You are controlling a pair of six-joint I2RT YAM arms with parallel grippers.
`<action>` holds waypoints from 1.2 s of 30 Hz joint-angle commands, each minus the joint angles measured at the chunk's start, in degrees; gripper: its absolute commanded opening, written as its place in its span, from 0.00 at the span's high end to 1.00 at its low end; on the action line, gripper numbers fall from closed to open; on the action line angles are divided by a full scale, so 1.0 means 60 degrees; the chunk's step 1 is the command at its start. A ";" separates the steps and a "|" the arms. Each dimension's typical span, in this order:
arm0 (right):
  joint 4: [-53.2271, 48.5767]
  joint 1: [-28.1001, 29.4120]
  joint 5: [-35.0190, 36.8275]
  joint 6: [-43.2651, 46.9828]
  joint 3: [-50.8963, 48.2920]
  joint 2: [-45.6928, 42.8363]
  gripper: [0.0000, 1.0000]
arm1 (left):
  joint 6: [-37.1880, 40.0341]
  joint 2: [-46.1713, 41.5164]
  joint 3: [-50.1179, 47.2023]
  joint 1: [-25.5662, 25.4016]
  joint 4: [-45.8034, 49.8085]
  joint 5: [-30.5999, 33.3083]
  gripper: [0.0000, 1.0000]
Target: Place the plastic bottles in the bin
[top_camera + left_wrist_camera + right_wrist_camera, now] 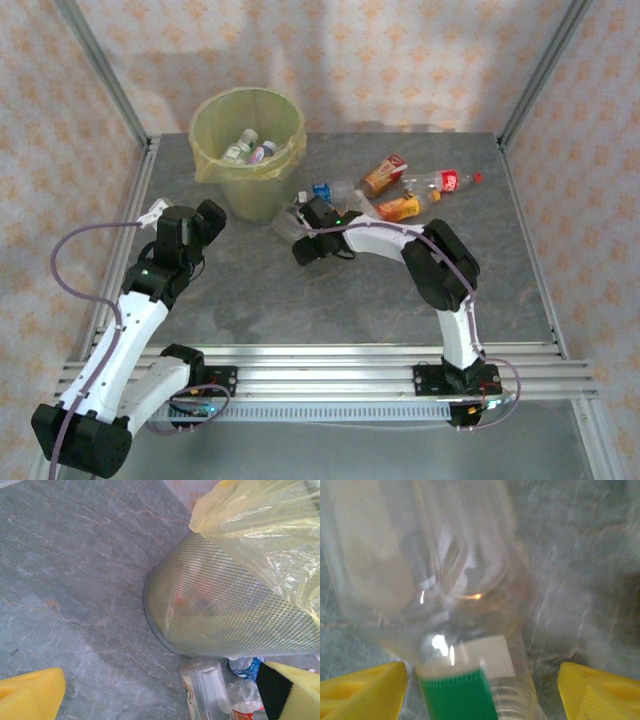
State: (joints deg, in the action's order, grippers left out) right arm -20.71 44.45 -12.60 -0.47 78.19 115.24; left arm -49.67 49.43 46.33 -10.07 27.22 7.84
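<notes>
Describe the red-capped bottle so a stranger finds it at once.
Start at the yellow-lined bin at the table's far side. Right of it bottles lie in a cluster. Take the rightmost bottle: clear, red label, red cap, unlike the orange-filled ones beside it.

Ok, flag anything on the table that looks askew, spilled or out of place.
Nothing spilled that I can see. The loose plastic bottles to the right of the bin all lie tipped on their sides in a jumble, none upright.

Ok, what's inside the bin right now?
Two small bottles lie at the bottom of the bag-lined bin. Its near wall covers the rest of the floor, so more could be hidden there.
</notes>
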 commanded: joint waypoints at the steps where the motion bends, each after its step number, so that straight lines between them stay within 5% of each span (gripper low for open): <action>1: 0.0309 0.0177 -0.0248 -0.0435 -0.0338 -0.0777 0.21 | -0.0121 0.0132 -0.0086 0.0037 -0.0157 -0.0022 0.00; 14: 0.0478 0.0209 0.0626 -0.0731 -0.0060 -0.0240 0.26 | -0.0174 0.0379 -0.0045 0.0037 -0.0244 -0.0266 0.00; 28: 0.0566 0.0210 0.0585 -0.1031 0.0320 0.0450 0.48 | -0.0363 0.0463 -0.0161 0.0037 -0.0328 -0.0394 0.00; 36: 0.0965 0.0210 0.0700 -0.1101 -0.0548 -0.0419 0.63 | -0.0418 0.0620 -0.0069 0.0037 -0.0578 -0.0761 0.00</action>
State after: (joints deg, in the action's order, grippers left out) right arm -16.29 45.56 -9.39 -6.79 77.30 116.40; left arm -51.20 52.95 46.00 -10.07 25.32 4.34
